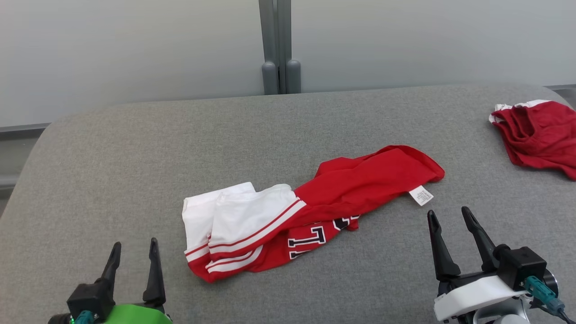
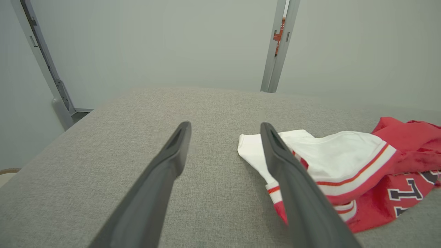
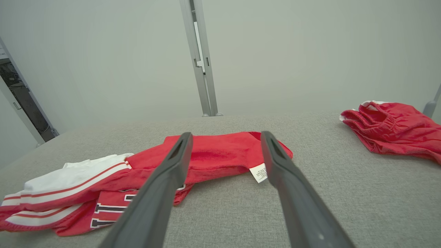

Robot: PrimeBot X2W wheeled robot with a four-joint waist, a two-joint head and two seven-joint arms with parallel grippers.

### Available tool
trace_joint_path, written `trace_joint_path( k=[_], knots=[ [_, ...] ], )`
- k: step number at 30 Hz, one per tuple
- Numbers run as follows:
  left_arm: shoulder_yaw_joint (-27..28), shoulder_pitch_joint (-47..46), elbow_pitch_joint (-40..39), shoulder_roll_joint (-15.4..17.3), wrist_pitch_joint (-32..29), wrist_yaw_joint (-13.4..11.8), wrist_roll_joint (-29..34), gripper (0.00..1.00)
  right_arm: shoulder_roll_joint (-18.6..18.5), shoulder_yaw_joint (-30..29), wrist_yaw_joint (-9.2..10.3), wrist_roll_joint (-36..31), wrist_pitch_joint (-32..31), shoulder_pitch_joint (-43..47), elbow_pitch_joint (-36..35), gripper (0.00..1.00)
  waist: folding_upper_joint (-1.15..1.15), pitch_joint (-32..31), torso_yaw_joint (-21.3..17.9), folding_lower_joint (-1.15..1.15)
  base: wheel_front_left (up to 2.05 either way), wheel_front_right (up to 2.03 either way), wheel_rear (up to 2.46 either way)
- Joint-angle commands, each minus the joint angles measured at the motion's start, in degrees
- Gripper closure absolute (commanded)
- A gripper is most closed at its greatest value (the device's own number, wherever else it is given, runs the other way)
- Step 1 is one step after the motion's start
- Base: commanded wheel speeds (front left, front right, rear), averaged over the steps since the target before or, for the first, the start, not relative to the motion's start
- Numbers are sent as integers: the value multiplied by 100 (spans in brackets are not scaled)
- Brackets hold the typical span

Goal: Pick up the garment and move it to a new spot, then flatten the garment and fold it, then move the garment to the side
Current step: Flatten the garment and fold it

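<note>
A red garment [image 1: 360,184] with white striped sleeves and dark lettering lies crumpled in a long bunch across the middle of the grey padded table [image 1: 135,157]. A white care tag [image 1: 421,195] sticks out at its right end. My left gripper [image 1: 135,252] is open at the lower left, a short way left of the white sleeves [image 2: 330,151]. My right gripper [image 1: 449,215] is open at the lower right, just below and right of the tag [image 3: 259,173]. Neither gripper touches the garment [image 3: 213,155].
A second red garment [image 1: 537,135] with white trim lies bunched at the table's far right edge [image 3: 392,129]. Behind the table stand a pale wall and a grey vertical post [image 1: 279,45].
</note>
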State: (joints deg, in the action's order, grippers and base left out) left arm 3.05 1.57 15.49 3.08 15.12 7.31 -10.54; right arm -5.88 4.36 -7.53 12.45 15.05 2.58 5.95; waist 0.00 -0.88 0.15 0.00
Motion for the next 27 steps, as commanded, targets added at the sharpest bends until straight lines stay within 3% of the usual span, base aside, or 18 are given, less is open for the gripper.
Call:
trace_joint_path(
  k=[1, 11, 17, 27],
  knots=[
    [-81, -138, 33, 21, -1, 23, 3, 0, 3, -15, 10, -34, 16, 41, 14, 0, 0, 7, 0, 0, 0, 0, 0],
    [-1171, -1085, 749, 313, -5, 23, -225, 0, -39, 82, 10, -2, 16, -63, 140, 0, 0, 110, -120, 0, 0, 0, 0],
    [-1758, -1563, 1332, 463, -312, 19, -516, 0, -61, 70, 10, 34, 16, -130, 153, 0, 0, 264, -278, 0, 0, 0, 0],
    [-2333, -1621, 2041, 436, -734, 19, -966, 0, -62, 3, 10, 62, 16, -198, 135, 0, 0, 474, -418, 0, 0, 0, 0]
  ],
)
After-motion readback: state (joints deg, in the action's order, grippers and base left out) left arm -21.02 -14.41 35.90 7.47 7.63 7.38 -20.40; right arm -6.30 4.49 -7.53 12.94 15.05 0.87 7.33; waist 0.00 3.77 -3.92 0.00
